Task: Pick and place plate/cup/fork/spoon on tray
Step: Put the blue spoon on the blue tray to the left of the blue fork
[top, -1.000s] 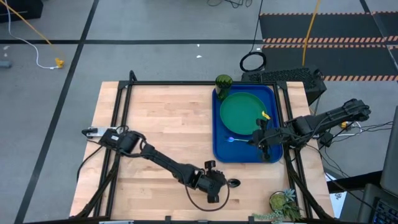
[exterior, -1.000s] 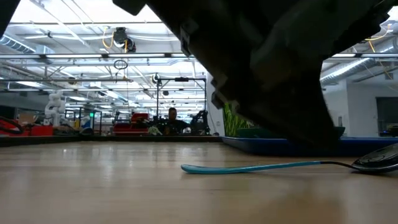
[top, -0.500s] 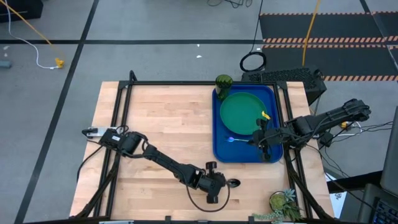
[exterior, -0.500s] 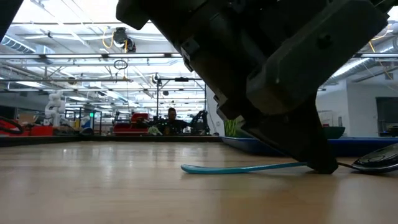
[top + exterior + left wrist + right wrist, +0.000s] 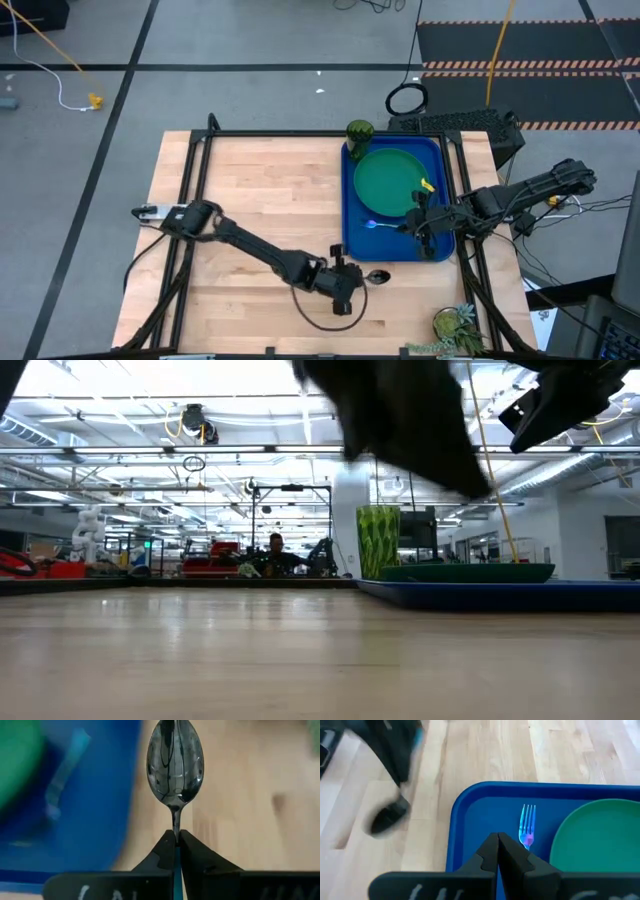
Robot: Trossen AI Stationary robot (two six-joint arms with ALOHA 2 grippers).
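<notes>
The spoon (image 5: 175,762), with a dark shiny bowl and a light blue handle, hangs above the wood just off the near left corner of the blue tray (image 5: 358,215). My left gripper (image 5: 357,280) is shut on it. On the tray lie the green plate (image 5: 393,182) and the fork (image 5: 377,224), and the fork's tines (image 5: 527,812) show in the right wrist view. The olive cup (image 5: 359,132) stands at the tray's far left corner. My right gripper (image 5: 407,226) is shut with nothing in it, over the tray's near part beside the fork. My left gripper pinches the spoon between its two fingers at the top of the handle (image 5: 176,851), just behind the thin neck. The fingers point toward the table's right and lie along the spoon, whose bowl (image 5: 378,277) sticks out ahead of them. The spoon is lifted clear of the table.
A small potted plant (image 5: 456,325) stands at the table's near right corner. A black frame (image 5: 300,133) runs along the table's edges. Bare wood (image 5: 260,200) spreads left of the tray. In the low view the cup (image 5: 378,540) and the plate (image 5: 465,571) show on the tray.
My left gripper has shut on the spoon's handle, then gone up and a little toward the far edge and the tray. The spoon, which lay flat on the table, is now lifted clear of it.
</notes>
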